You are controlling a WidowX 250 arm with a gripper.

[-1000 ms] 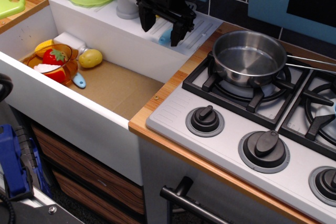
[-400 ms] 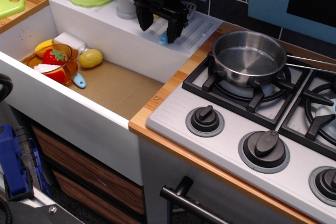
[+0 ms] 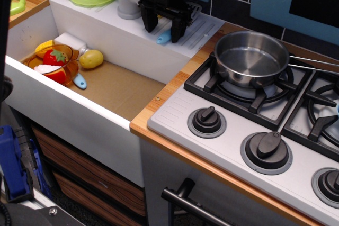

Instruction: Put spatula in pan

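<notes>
moved: my end effector [image 3: 163, 28] is dropping lower and further back over the spatula [image 3: 164, 37]
end effector: spread open, holding nothing
pan [image 3: 251, 56]: sitting on burner

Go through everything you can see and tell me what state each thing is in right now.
pincer: open, fingers either side of the spatula
spatula: lying on the draining board, not lifted
pan: upright on the burner, empty
orange bowl: in the sink, holding toy food
stove knobs: setting unreadable
</notes>
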